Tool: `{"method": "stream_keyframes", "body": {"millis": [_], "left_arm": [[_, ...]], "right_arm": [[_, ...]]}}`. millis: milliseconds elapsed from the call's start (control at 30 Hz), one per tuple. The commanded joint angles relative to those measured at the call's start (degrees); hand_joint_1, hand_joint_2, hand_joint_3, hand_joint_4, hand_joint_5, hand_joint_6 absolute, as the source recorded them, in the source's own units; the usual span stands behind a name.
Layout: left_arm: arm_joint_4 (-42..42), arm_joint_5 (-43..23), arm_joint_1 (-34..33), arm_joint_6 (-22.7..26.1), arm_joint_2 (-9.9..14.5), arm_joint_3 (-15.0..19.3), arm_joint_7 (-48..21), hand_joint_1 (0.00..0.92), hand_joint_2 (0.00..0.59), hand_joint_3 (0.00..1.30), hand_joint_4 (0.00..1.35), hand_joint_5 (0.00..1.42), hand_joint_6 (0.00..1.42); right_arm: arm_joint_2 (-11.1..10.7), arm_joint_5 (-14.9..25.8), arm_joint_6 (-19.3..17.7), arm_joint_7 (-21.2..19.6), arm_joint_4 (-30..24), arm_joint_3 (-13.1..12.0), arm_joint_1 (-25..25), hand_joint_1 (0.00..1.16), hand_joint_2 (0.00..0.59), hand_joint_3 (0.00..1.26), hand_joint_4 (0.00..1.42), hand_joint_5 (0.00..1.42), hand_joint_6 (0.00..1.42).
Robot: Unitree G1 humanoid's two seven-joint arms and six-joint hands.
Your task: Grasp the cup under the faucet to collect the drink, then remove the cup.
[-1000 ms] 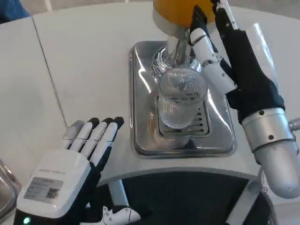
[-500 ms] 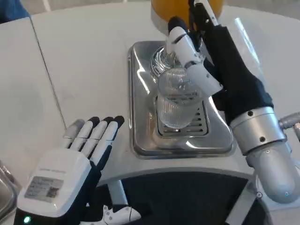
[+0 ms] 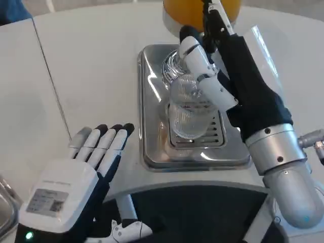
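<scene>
White table (image 3: 91,66), steel drip tray (image 3: 149,101) near front edge, wide free room left.
Right hand (image 3: 228,76) up at the tap, above clear cup (image 3: 190,114); left hand (image 3: 83,172) open, flat.

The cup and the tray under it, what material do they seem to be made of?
The cup looks like clear plastic or glass: it is see-through, with fine ribs on its wall; which of the two I cannot tell. The tray looks like polished metal, probably stainless steel: it is silver, mirror-bright with sharp reflections, and has a slotted grille under the cup.
</scene>
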Motion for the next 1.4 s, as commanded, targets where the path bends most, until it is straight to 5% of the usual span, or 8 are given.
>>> {"method": "stream_keyframes", "body": {"millis": [33, 233, 900, 1400], "left_arm": [[0.69, -0.55, -0.08, -0.39, -0.18, -0.46, -0.15, 0.000, 0.098, 0.00, 0.00, 0.00, 0.00], [1.61, -0.61, -0.81, -0.36, -0.69, -1.07, 0.27, 0.000, 0.098, 0.00, 0.00, 0.00, 0.00], [2.63, -0.94, -2.14, -1.18, -2.00, -2.94, 1.80, 0.000, 0.094, 0.00, 0.00, 0.00, 0.00], [3.30, -0.20, -3.18, -0.57, -3.34, -3.08, 1.87, 0.000, 0.086, 0.00, 0.00, 0.00, 0.01]], "right_arm": [[-1.54, -1.40, 0.99, 1.89, 1.10, 1.04, -1.02, 0.09, 0.548, 0.00, 0.00, 0.00, 0.00], [-4.77, -4.50, 2.11, 5.81, 0.96, 2.30, -3.94, 0.00, 0.538, 0.00, 0.00, 0.00, 0.00], [-9.31, -8.24, 5.50, 15.82, -3.63, 6.88, -2.69, 0.00, 0.562, 0.00, 0.00, 0.00, 0.00], [-12.38, -13.06, 6.16, 20.13, -6.31, 6.77, -4.02, 0.00, 0.574, 0.00, 0.00, 0.00, 0.00]]}}
